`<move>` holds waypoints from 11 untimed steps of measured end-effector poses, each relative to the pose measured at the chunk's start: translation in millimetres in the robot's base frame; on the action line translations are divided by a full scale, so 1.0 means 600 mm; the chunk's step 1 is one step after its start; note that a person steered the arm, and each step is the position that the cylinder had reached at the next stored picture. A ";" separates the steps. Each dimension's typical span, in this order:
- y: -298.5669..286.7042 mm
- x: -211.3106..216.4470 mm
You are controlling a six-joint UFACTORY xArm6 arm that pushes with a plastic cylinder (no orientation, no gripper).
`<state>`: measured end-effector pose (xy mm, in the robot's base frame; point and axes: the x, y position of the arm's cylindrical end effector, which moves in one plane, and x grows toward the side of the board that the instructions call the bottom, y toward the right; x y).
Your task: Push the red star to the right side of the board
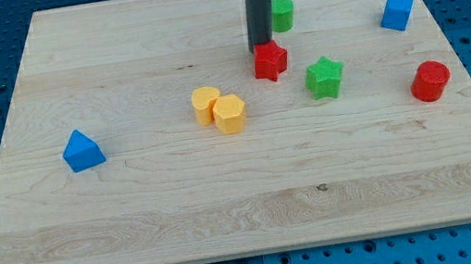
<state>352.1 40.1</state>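
The red star (270, 61) lies on the wooden board (133, 194), a little above the middle and right of centre. My tip (260, 50) comes down from the view's top and stands against the star's upper left edge, touching or nearly touching it. A green star (325, 77) lies just to the right of the red star and slightly lower. A green cylinder (281, 14) stands just right of the rod, above the red star.
A red cylinder (431, 80) stands near the board's right edge. A blue cube (396, 11) is at the upper right. A yellow block (206, 104) and an orange hexagonal block (230, 113) touch each other left of centre. A blue triangular block (82, 150) lies at the left.
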 end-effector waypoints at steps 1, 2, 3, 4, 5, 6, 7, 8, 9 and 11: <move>-0.061 0.005; -0.071 0.052; 0.012 0.070; 0.125 0.050; 0.087 0.038; 0.072 -0.023; 0.112 -0.050; 0.216 -0.006; 0.288 0.041; 0.153 -0.029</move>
